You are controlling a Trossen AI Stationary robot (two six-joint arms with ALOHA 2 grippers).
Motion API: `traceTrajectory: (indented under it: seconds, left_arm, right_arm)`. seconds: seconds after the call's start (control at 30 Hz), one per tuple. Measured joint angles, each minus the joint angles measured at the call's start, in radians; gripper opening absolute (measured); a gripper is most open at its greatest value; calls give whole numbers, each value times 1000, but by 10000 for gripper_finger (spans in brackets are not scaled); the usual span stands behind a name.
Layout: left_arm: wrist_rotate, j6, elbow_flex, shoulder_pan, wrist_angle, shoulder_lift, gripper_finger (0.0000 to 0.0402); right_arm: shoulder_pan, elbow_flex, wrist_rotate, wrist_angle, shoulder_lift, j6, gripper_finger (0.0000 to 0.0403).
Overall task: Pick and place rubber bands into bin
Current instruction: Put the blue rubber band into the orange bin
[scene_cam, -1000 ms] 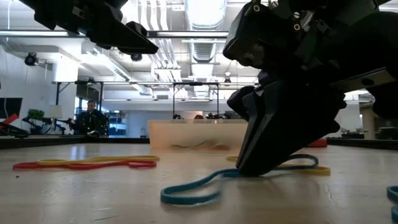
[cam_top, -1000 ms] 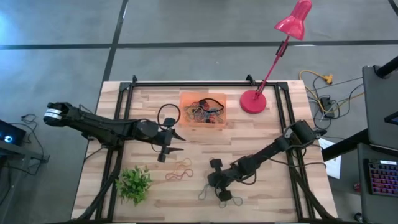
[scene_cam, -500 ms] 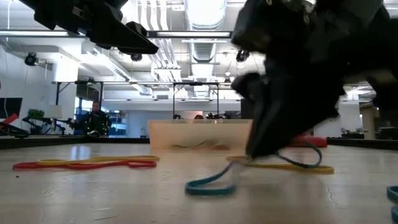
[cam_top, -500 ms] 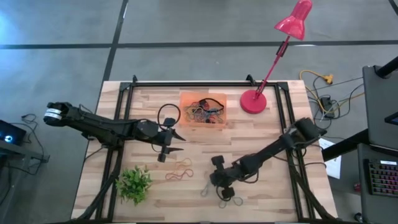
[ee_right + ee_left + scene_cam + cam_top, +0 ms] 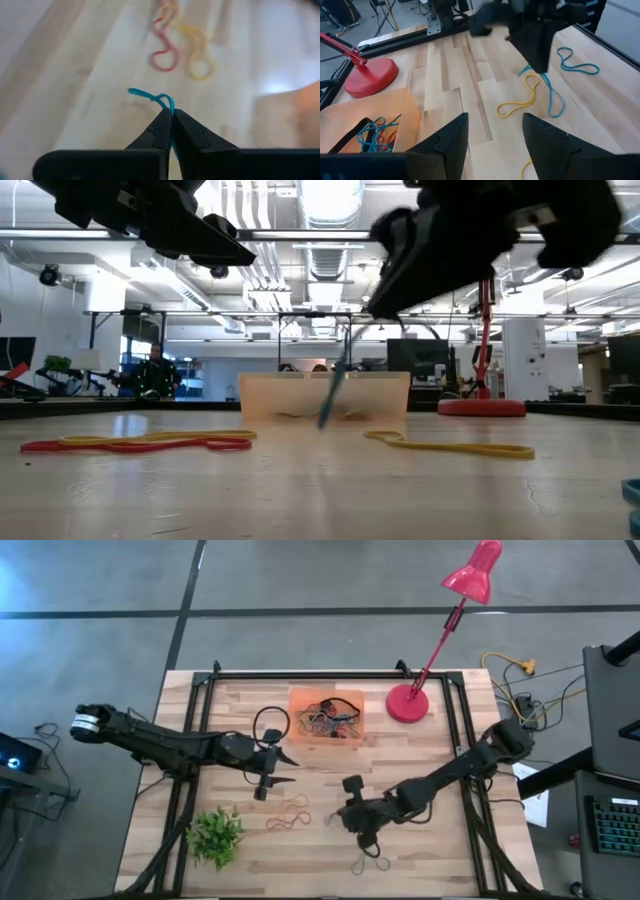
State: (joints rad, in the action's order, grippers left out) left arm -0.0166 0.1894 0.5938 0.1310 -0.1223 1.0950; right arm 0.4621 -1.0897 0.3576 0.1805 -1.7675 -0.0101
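— While the right gripper (image 5: 171, 116) hangs above the pale wooden table (image 5: 430, 755), what sits between its fingers?

— A thin blue rubber band (image 5: 156, 98), pinched by jaws pressed fully together. In the low view that band (image 5: 331, 402) dangles off the table surface, in front of the bin. From the left wrist view it (image 5: 551, 93) hangs as a long loop under the dark fingers.

— Where is that gripper (image 5: 362, 832) on the table?

— Toward the near edge, right of centre, well apart from the shallow translucent orange plastic bin (image 5: 297, 733), which sits at the far middle with a tangle of mixed-colour bands (image 5: 328, 718) inside.

— And what lies loose?

— A thin yellow rubber band (image 5: 450, 446) lies flat on the wood nearby; a red and a yellow band (image 5: 288, 815) lie together between the two grippers; another looped band (image 5: 371, 862) rests at the near edge below the right gripper.

— The left arm?

— Its gripper (image 5: 275, 769) waits left of centre, fingers (image 5: 447, 140) partly open and holding nothing, near a black loop (image 5: 270, 723). A small green leafy plant (image 5: 216, 834) stands near the front left corner, and a red desk lamp with round base (image 5: 407, 703) stands just right of the bin.
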Motion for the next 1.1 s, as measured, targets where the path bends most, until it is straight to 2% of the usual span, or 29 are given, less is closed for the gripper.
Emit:
traceTrajectory:
  seconds: [0.27, 0.57, 0.83, 1.1]
  left_arm:
    - [-13, 1, -7, 0, -2, 0, 171]
    - [-17, 10, -11, 0, -3, 0, 171]
    - [-16, 27, -11, 0, -5, 0, 171]
    - [-16, 29, -11, 0, -5, 0, 171]
  right_arm:
    - [-46, -2, 190, 8, 86, -151, 8]
    - [-180, -1, 328, 3, 137, -273, 8]
    - [-367, 0, 312, -1, 130, -305, 8]
    - [-539, 4, 144, -51, 130, -286, 9]
